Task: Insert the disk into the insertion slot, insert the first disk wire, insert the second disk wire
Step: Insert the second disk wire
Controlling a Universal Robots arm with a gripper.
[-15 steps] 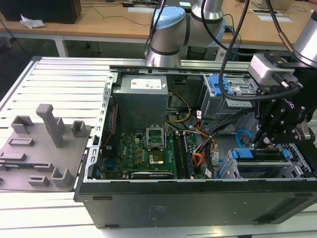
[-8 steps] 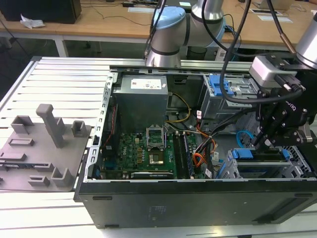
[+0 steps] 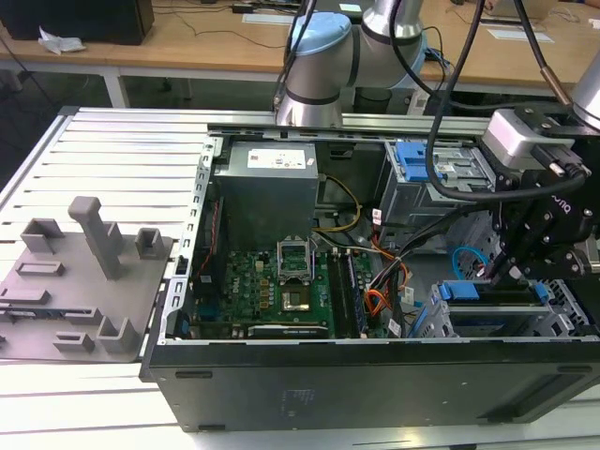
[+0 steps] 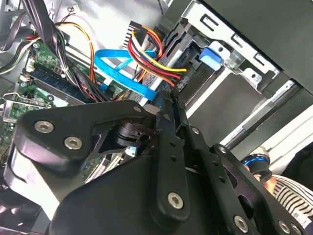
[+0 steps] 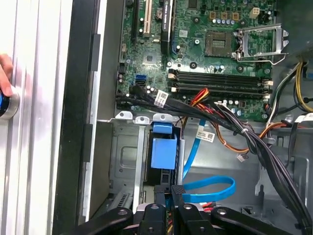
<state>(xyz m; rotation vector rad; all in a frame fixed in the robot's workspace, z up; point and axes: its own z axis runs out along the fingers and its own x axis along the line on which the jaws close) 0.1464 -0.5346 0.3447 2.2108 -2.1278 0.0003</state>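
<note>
disk: seated in the insertion slot, at the PC case's front corner on the exterior view's right. Blue frame end shows in the first wrist view, pushed home between the cage walls.
insertion slot: silver perforated cage; disk inside, so step 1 looks done.
second disk wire: light-blue flat cable, loops just beside the cage over the case floor; in the second wrist view it runs down toward the fingertips. Can't tell if its plug is in.
gripper: low over the rear end of the disk, fingers nearly closed w/ a small gap left; something thin is most likely pinched between them.
other wiring: red/yellow/black bundle ends at a dark plug close to the drive's back, in the second wrist view; orange wires lie between board and cage.
step in hand (judgement): wire-insertion phase, at the drive's connector end; which of the two wires, unclear.
next move calls for (judgement): straight push along the connector axis, plug square to its socket, loop kept clear of the cage edge.
person's hand: on a blue knob outside the case wall.
</note>
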